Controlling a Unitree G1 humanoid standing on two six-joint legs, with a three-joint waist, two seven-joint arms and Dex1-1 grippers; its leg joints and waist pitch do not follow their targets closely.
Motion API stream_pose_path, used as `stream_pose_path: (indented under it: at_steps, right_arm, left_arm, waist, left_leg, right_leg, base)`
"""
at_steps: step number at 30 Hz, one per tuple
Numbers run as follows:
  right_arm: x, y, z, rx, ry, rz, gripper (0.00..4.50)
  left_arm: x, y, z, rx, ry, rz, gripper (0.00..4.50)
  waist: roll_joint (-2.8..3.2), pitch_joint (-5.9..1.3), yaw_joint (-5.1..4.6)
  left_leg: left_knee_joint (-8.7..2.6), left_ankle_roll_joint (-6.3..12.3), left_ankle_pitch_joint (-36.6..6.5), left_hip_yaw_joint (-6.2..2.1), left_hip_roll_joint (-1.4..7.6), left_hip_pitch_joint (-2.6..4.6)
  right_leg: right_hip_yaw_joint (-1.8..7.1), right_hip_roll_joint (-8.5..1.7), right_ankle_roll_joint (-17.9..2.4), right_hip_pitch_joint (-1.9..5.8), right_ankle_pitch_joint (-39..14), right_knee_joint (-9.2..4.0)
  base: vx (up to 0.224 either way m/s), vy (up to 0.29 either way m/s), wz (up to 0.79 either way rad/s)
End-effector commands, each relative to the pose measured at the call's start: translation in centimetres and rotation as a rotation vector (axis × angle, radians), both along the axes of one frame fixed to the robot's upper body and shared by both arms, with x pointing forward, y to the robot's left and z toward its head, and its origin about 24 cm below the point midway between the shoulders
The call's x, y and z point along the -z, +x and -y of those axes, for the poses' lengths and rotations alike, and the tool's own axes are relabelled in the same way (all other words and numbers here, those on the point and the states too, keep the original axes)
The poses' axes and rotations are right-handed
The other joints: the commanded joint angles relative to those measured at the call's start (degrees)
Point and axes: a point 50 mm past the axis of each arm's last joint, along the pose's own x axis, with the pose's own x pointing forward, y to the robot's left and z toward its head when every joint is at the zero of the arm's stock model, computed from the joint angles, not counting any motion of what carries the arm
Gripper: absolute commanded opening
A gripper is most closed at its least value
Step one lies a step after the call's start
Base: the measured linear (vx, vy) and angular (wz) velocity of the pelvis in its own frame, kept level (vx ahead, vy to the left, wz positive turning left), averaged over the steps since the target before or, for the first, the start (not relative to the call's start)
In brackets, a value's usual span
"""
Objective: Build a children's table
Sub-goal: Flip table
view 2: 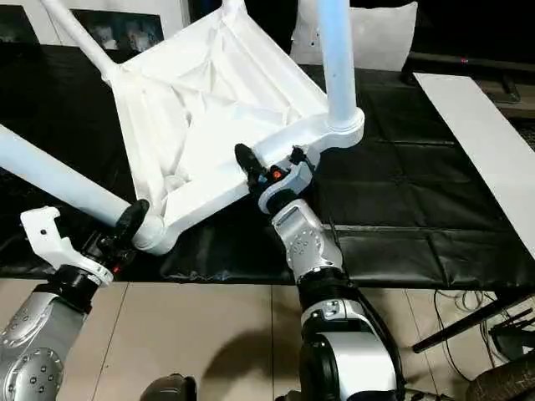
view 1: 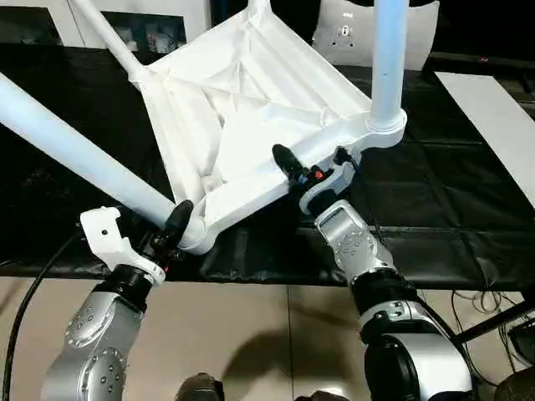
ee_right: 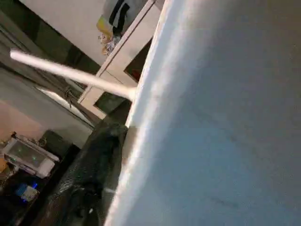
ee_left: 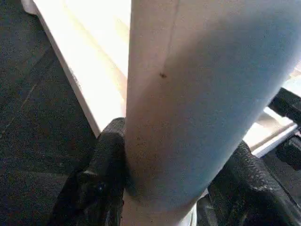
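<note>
Black sheeting covers the workbench (view 1: 435, 209), where the table (view 1: 251, 109) lies upside down, legs up. Left gripper (view 1: 171, 230) is clamped on a leg (view 1: 75, 150) near its socket, likely steadying it. Right gripper (view 1: 313, 171) straddles the top's rim; grip uncertain.

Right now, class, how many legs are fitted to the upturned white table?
3 show: one near leg held by the left gripper, one upright near leg on the right, one far leg at back left. The fourth corner is cut off.
</note>
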Motion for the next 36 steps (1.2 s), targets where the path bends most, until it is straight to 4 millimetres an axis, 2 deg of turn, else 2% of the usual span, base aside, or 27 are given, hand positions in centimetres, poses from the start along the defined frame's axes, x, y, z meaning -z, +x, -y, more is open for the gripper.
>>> stream_pose_path:
  at_steps: [1, 9, 12, 13, 14, 15, 16, 17, 20, 21, 22, 23, 26, 30, 34, 36]
  right_arm:
    - [-3.4, -0.4, -6.1, -0.133, 0.11, 0.072, 2.35]
    - [-3.5, -0.3, -6.0, -0.129, 0.114, 0.077, 2.2]
    - [-3.6, -0.1, -5.7, -0.114, 0.121, 0.079, 2.2]
    - [-3.7, 0.0, -5.6, -0.107, 0.122, 0.082, 2.2]
    - [-3.7, 0.0, -5.5, -0.103, 0.122, 0.083, 2.19]
    - [-3.9, 0.2, -5.2, -0.087, 0.126, 0.087, 2.19]
    - [-3.9, 0.3, -5.0, -0.08, 0.128, 0.09, 2.19]
    - [-4.0, 0.3, -4.9, -0.076, 0.126, 0.091, 2.18]
    - [-4.2, 0.5, -4.5, -0.051, 0.115, 0.103, 2.18]
    - [-4.3, 0.5, -4.2, -0.035, 0.116, 0.103, 2.18]
    - [-4.3, 0.7, -3.6, -0.002, 0.111, 0.107, 2.18]
    - [-4.3, 0.8, -3.4, 0.01, 0.105, 0.109, 2.18]
    - [-4.3, 1.1, -2.5, 0.056, 0.084, 0.12, 2.18]
    - [-4.4, 1.4, -1.2, 0.114, 0.066, 0.136, 2.18]
    - [-4.7, 1.6, -0.1, 0.158, 0.019, 0.171, 2.18]
    - [-5.2, 1.7, 1.0, 0.206, -0.042, 0.218, 2.18]
  left_arm:
    - [0.5, -0.1, 2.7, 0.156, -0.074, -0.019, 2.0]
    - [0.6, 0.0, 2.7, 0.152, -0.036, -0.034, 2.0]
    - [0.8, 0.0, 2.4, 0.145, -0.015, -0.037, 2.0]
    - [0.8, 0.0, 2.3, 0.147, 0.006, -0.038, 2.56]
    - [0.8, 0.0, 2.3, 0.148, 0.008, -0.039, 2.7]
    - [0.8, -0.1, 2.1, 0.155, 0.007, -0.039, 2.7]
    - [0.8, -0.2, 2.0, 0.159, 0.003, -0.038, 2.7]
    - [0.8, -0.2, 2.0, 0.161, 0.002, -0.037, 2.76]
    - [0.8, -0.5, 1.8, 0.177, 0.001, -0.036, 3.14]
    - [0.8, -0.6, 1.7, 0.182, 0.0, -0.039, 3.16]
    - [0.9, -0.9, 1.6, 0.195, -0.004, -0.047, 3.16]
    - [0.9, -1.0, 1.6, 0.201, -0.003, -0.049, 3.35]
    - [1.1, -1.4, 1.5, 0.216, -0.002, -0.054, 3.54]
    - [0.9, -1.5, 1.4, 0.213, -0.018, -0.034, 3.54]
    - [0.8, -1.7, 1.6, 0.258, -0.019, -0.027, 3.54]
    - [1.1, -2.8, 1.6, 0.341, -0.002, -0.059, 3.54]
  waist:
    - [0.99, -4.33, -0.05]
    - [0.97, -4.33, -0.04]
    - [0.75, -4.42, 0.0]
    - [0.68, -4.43, -0.01]
    - [0.77, -4.44, 0.0]
    - [0.68, -4.43, -0.05]
    - [0.93, -4.46, 0.04]
    - [0.87, -4.62, 0.0]
    - [0.88, -4.83, -0.02]
    - [1.08, -4.87, -0.01]
    - [1.03, -4.76, -0.01]
    - [1.05, -4.74, 0.0]
    - [1.24, -4.56, 0.05]
    - [1.17, -4.57, 0.2]
    - [1.28, -4.48, 0.49]
    - [1.23, -4.61, 0.69]
  left_leg:
    - [-3.98, 1.65, -3.5, -0.36, 3.01, 1.29]
    - [-3.98, 1.83, -3.8, -0.32, 3.07, 1.31]
    - [-3.91, 2.09, -3.0, -0.28, 3.05, 1.3]
    - [-3.9, 2.16, -3.0, -0.26, 3.05, 1.32]
    - [-3.88, 2.35, -2.8, -0.26, 3.04, 1.32]
    - [-3.89, 2.42, -2.8, -0.23, 3.06, 1.32]
    - [-3.8, 2.41, -2.4, -0.21, 2.99, 1.37]
    - [-3.69, 2.51, -1.6, -0.21, 2.99, 1.33]
    - [-3.25, 3.54, 1.2, -0.17, 2.78, 1.0]
    - [-3.17, 3.71, 1.3, -0.19, 2.76, 0.97]
    - [-3.21, 3.83, 0.6, -0.12, 2.78, 0.96]
    - [-3.27, 3.65, -0.5, -0.1, 2.8, 0.94]
    - [-3.53, 2.76, -3.2, -0.11, 3.01, 1.09]
    - [-3.82, 1.15, -5.9, -0.11, 3.1, 1.11]
    - [-4.07, -0.23, -8.3, -0.07, 3.11, 1.24]
    - [-4.14, -0.68, -8.1, -0.17, 3.07, 1.2]
  right_leg:
    - [2.13, -4.22, -14.6, 2.12, 10.0, -2.75]
    - [2.14, -4.24, -14.8, 2.08, 8.9, -2.82]
    - [2.13, -4.25, -14.8, 2.1, 9.1, -2.76]
    - [2.13, -4.23, -14.8, 2.08, 9.1, -2.74]
    - [2.13, -4.25, -14.7, 2.06, 9.1, -2.73]
    - [2.14, -4.26, -14.7, 2.05, 9.0, -2.75]
    - [2.15, -4.28, -14.9, 1.97, 9.1, -2.69]
    - [2.11, -4.17, -15.1, 1.99, 10.3, -2.54]
    - [2.06, -3.96, -15.3, 1.93, 14.6, -2.02]
    - [2.04, -3.95, -15.4, 1.88, 15.0, -1.94]
    - [2.06, -3.98, -15.6, 1.81, 14.4, -2.04]
    - [2.07, -4.05, -15.7, 1.84, 13.3, -2.14]
    - [2.1, -4.04, -15.5, 1.64, 10.0, -2.42]
    - [2.17, -4.17, -14.8, 1.72, 6.7, -2.65]
    - [2.14, -4.11, -13.8, 1.4, 3.8, -2.89]
    - [2.06, -4.04, -13.0, 1.38, 3.3, -2.72]
  base:
    - [0.0, 0.0, 0.0]
    - [0.0, 0.0, 0.0]
    - [0.0, 0.0, 0.0]
    - [0.0, 0.0, 0.0]
    - [0.0, 0.0, 0.0]
    - [0.0, 0.0, 0.0]
    - [0.0, 0.0, 0.0]
    - [0.0, 0.0, 0.0]
    - [0.0, 0.0, 0.0]
    - [0.0, 0.0, 0.0]
    - [0.0, 0.0, 0.0]
    - [0.0, 0.0, 0.0]
    - [0.0, 0.0, 0.0]
    - [0.0, 0.0, 0.0]
    - [0.0, 0.0, 0.0]
    - [0.0, 0.0, 0.0]
